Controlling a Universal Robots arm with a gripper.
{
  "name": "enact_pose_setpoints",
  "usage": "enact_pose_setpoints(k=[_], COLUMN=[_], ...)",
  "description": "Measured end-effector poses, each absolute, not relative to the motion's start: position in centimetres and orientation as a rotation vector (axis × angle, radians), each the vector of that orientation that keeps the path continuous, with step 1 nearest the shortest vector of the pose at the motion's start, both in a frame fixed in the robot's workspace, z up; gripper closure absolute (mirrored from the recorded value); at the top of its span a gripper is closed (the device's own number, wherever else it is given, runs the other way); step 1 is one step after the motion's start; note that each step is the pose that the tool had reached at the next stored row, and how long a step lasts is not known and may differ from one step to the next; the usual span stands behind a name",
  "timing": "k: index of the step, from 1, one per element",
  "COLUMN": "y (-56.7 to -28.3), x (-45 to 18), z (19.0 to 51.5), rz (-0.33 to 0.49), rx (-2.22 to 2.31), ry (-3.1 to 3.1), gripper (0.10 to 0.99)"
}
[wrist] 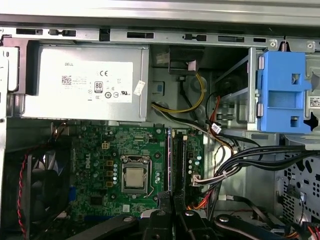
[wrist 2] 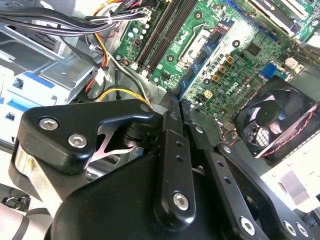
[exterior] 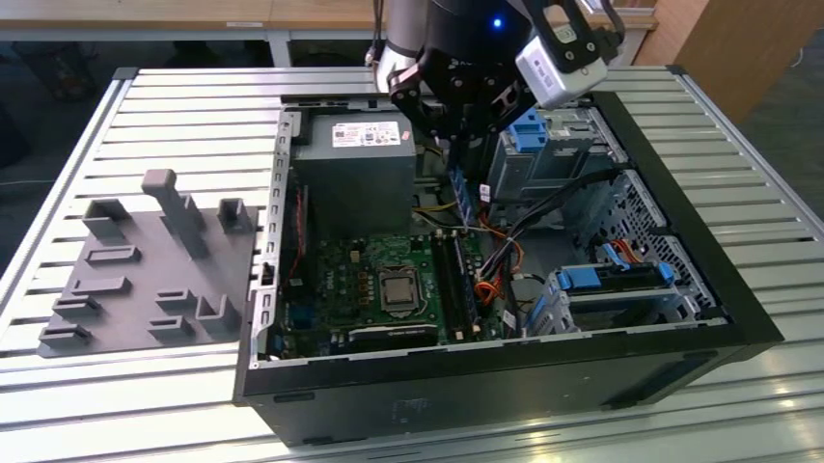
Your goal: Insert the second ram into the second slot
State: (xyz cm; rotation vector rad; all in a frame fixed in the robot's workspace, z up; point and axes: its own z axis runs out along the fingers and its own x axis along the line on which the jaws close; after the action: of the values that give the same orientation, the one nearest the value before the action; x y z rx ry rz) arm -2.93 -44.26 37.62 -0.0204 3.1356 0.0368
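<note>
The exterior view gives me the open computer case (exterior: 721, 318) with a grey fixture tray (exterior: 142, 270) alongside; the first wrist view adds the power supply (wrist: 30, 90) and its white label (wrist: 97, 86). The gripper (wrist: 172, 200) is pinched narrow on the second ram (wrist: 170, 160), edge-down just beside the memory slots (wrist: 182, 160).

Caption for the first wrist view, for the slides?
Gripper shut on the second ram, held edge-on over the memory slots inside the open case.

A counter (exterior: 168, 106) of ribbed silvery slats spreads under even light, with a pale wooden desk (exterior: 193, 13) beyond its far edge, a brown wooden panel (exterior: 736, 48) at the exterior view's right and dark floor (exterior: 29, 145) at its left.
</note>
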Motion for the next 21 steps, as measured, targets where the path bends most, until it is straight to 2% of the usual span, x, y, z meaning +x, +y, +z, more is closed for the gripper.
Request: enact_pose_setpoints(k=[21], y=[-44.5], x=[-2.9], z=[36.5], rz=[0.037], rx=[-0.020], ry=[3.136], gripper=[0.953])
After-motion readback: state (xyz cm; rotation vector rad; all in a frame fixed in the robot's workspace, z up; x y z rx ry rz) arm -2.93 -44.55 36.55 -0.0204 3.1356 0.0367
